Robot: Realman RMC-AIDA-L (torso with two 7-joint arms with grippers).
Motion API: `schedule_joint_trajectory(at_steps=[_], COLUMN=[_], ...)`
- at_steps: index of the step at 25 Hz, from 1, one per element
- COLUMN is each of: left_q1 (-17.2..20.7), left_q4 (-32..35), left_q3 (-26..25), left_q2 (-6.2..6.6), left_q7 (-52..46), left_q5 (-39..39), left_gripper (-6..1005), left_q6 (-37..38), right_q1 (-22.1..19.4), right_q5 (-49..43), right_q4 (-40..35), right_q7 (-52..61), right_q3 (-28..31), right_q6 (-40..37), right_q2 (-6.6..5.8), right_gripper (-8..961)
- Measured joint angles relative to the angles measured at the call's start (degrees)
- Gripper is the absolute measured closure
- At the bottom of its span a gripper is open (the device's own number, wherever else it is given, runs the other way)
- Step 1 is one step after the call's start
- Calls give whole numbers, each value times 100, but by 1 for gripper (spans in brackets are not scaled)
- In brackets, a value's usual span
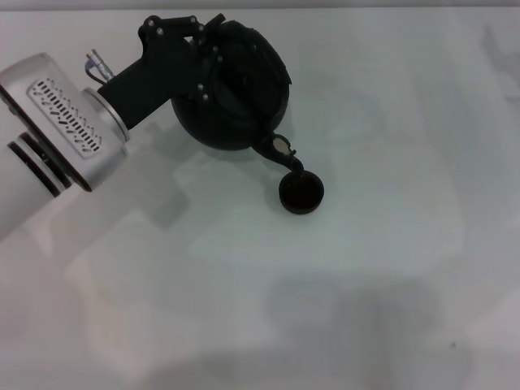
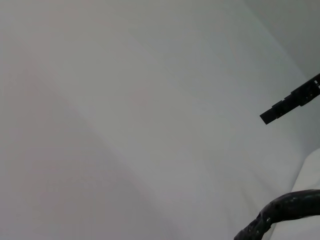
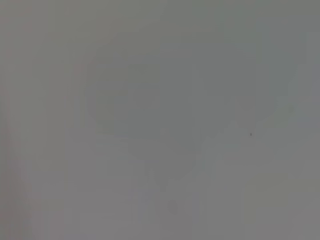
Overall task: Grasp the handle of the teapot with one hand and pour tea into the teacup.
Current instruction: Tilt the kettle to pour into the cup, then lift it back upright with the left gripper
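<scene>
The matte black teapot (image 1: 240,97) is tilted in the head view, its short spout (image 1: 280,149) pointing down toward the teacup (image 1: 301,192). The tip of the spout is at the rim of the small black cup on the white table (image 1: 390,268). My left gripper (image 1: 199,50) reaches in from the left and is shut on the handle at the pot's top. In the left wrist view a stretch of the rough black handle (image 2: 282,210) shows, with one of my fingers (image 2: 290,102) beyond it. The right gripper is out of view.
White tabletop lies all around the teapot and cup. My silver left forearm (image 1: 57,130) crosses the upper left of the head view. The right wrist view shows only plain grey surface.
</scene>
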Motion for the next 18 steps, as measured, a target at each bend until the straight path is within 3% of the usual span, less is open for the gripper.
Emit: schedule_joint_trajectory(at_steps=[13,18], left_q1=[130,211], left_q4=[-3,-190], left_q3=[-17,-27], left_q2=[-11,-11], left_q7=[-726,-950], left_q5=[-30,-532], left_gripper=[908,908], left_q6=[57,110], right_q1=[-5,-8], right_q5=[0,0], right_q4=[7,10], right_q7=[5,8], right_q3=[0,0], right_q6=[11,11], right_q2=[0,0], right_gripper=[113,113])
